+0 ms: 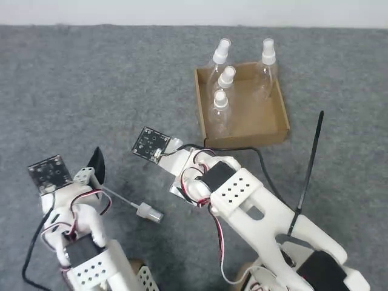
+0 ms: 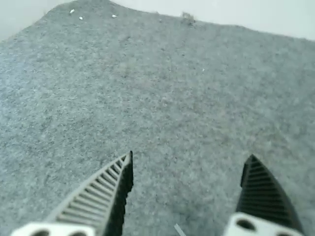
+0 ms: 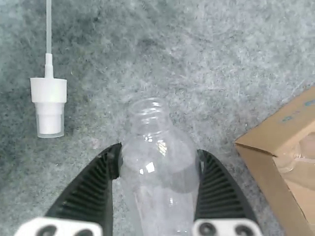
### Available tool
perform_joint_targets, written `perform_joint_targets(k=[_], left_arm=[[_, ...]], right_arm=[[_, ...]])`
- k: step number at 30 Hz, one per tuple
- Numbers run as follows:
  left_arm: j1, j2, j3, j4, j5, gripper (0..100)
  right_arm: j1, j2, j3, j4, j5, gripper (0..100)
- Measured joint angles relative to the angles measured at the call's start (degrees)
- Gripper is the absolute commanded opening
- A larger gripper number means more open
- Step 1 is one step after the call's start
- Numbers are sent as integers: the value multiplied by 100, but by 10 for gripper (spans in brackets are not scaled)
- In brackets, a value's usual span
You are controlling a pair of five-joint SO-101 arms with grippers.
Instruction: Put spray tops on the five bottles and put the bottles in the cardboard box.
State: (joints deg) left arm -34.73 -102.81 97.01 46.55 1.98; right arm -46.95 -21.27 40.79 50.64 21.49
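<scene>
With the right tool (image 3: 158,156), clamping the open-necked fifth bottle (image 3: 155,128) just beside the cardboard box (image 1: 242,138), holding the left tool (image 2: 189,164) spread wide above the surface (image 2: 147,88), needing only the loose spray top (image 1: 148,212) fitting before boxing alongside four capped bottles (image 1: 219,106).

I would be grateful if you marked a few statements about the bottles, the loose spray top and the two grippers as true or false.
1. Four bottles with spray tops stand in the cardboard box. True.
2. The bottle between the fingers of the right gripper already has its top on. False: its neck is open.
3. The left gripper is open over bare grey felt. True.
4. The loose spray top lies inside the box. False: it lies on the felt beside the held bottle, outside the box.
</scene>
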Motion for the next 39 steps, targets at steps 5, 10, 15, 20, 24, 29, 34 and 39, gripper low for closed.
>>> perform_joint_targets(k=[5, 10, 15, 20, 24, 29, 34, 39], left_arm=[[176, 0, 0, 88, -308, 320], [457, -9, -396, 844, -580, 319], [879, 0, -949, 1864, -1002, 319], [923, 0, -1187, 2198, -1503, 305], [1011, -9, -1398, 2347, -1653, 273], [1187, -9, -1574, 2585, -2048, 273], [1222, 0, -1653, 2620, -2356, 273], [1213, -18, -1846, 2787, -2558, 273]], right_arm=[[0, -9, 0, 0, 9, 51], [0, -396, 35, 0, -132, 51], [360, -1152, 308, 0, -369, 51], [826, -2031, 527, 0, -404, 51], [1152, -2752, 651, 0, -413, 51], [1424, -3508, 853, 0, -413, 51], [1495, -4026, 1029, 0, -413, 51], [1495, -4185, 1055, 0, -413, 51]])
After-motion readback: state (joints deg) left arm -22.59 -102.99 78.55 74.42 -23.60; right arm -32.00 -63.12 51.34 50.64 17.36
